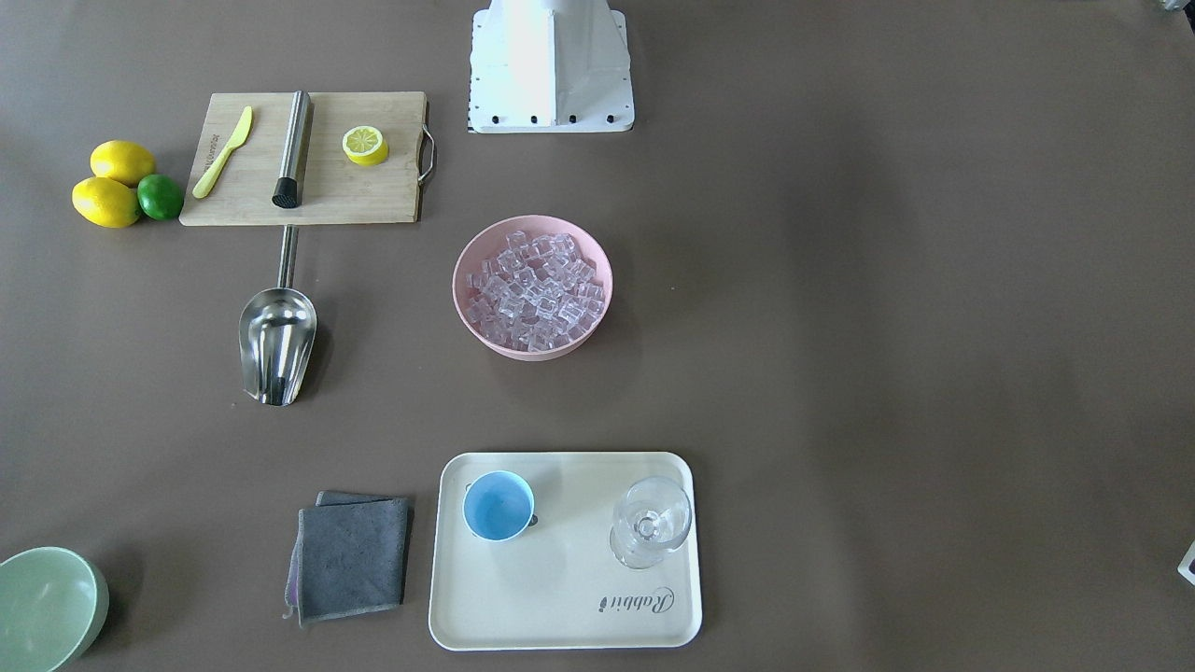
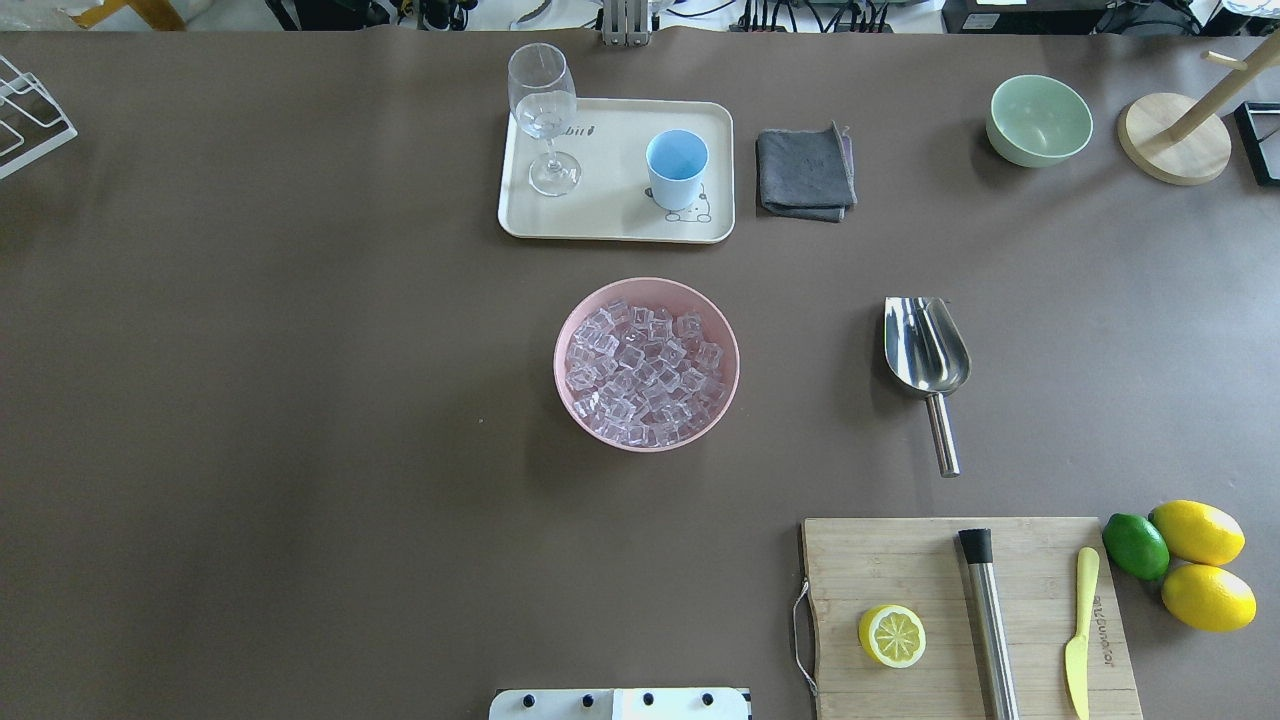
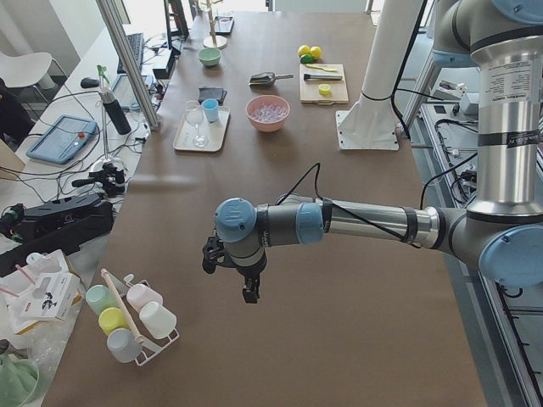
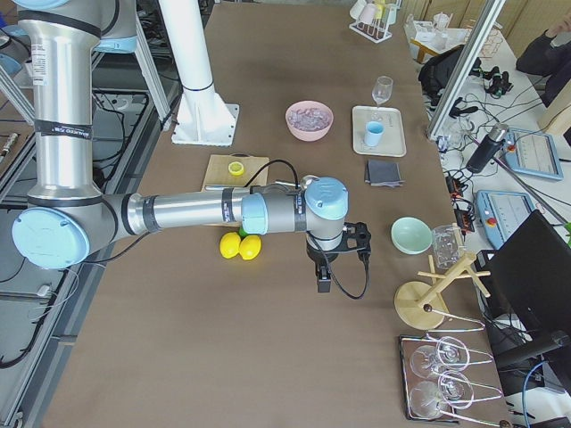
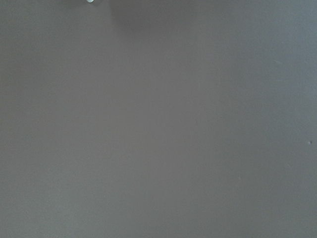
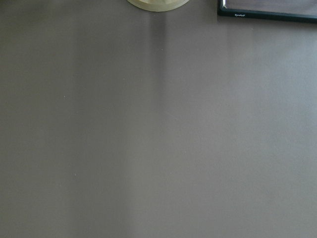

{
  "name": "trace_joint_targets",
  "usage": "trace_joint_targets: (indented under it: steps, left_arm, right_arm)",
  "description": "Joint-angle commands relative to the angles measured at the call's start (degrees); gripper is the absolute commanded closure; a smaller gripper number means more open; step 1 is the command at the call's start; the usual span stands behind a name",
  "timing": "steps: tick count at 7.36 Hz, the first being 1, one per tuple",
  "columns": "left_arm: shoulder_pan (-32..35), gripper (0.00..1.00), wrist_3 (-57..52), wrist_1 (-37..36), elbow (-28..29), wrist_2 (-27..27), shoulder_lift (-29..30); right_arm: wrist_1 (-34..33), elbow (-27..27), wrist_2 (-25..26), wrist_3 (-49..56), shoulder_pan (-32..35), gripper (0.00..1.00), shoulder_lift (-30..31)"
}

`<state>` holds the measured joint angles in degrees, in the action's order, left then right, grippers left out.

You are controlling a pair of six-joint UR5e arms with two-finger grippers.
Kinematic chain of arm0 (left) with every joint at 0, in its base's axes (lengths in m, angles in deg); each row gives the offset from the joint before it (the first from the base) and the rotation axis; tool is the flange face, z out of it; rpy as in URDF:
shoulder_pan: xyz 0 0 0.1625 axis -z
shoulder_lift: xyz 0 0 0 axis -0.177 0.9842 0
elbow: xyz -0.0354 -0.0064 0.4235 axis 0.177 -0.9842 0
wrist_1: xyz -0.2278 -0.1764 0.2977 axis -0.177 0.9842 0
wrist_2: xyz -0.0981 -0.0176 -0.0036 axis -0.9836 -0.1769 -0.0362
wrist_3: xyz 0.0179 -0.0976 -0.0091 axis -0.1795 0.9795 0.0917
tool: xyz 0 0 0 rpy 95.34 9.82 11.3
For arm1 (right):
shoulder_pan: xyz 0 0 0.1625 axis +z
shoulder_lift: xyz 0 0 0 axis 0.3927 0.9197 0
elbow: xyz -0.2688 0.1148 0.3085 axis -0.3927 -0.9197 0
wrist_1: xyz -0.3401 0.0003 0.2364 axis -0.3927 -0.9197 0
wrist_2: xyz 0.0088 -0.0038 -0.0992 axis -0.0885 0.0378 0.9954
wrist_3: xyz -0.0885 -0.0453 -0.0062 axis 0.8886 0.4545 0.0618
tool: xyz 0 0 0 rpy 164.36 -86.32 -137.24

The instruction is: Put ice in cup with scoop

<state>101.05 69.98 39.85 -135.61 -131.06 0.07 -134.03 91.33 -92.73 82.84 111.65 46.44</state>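
The ice [image 2: 645, 375] is heaped in the pink bowl [image 2: 560, 350] at the middle of the table, read on the overhead view with twelve at the far edge. At twelve o'clock from the bowl, apart from it, the cup [image 2: 677, 165] stands upright on the three-o'clock half of a cream tray [image 2: 610, 215]. A clear stemmed glass [image 2: 543, 110] stands toward the tray's nine-o'clock end.

The scoop [image 2: 927, 345] lies on the table at three o'clock from the bowl, well apart. Its trough mouth points to twelve and its handle to six.

A folded grey cloth [image 2: 803, 173] lies just beside the tray at three o'clock, with a pale-green bowl [image 2: 1040, 120] farther that way. At six o'clock from the scoop is a cutting board [image 2: 900, 570] carrying a half lemon [image 2: 891, 635], a steel cylinder [image 2: 988, 620] and a yellow knife [image 2: 1080, 630].

The left gripper [image 3: 249, 292] and the right gripper [image 4: 323, 283] each hang over bare table, far from these things. They show only in the side views, so I cannot tell whether their fingers are spread or pressed together.
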Motion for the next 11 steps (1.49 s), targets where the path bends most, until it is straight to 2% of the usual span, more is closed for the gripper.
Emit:
trace_joint_targets:
  steps: [1,3,5,9,11]
  left_arm:
    - [0.1,0.02,0.0,0.0,0.0,0.5,0.0]
    - [0.3,0.02,0.0,0.0,0.1,0.5,0.0]
    - [0.4,0.02,-0.1,-0.3,-0.2,0.5,0.3]
    - [0.3,0.02,-0.1,-0.2,0.6,0.5,0.0]
    - [0.1,0.02,-0.4,0.2,1.0,0.5,0.5]
  right_arm:
    - [0.0,1.0,-1.4,0.0,-0.4,0.00,-0.2]
    - [0.1,2.2,-1.2,-3.4,-2.9,0.00,-0.2]
    - [0.3,6.8,-0.9,-11.5,-7.7,0.00,-0.2]
    - [0.3,8.3,-0.3,-33.8,-20.7,0.00,-6.5]
    - [0.4,11.8,5.4,-46.4,-31.4,0.00,-7.8]
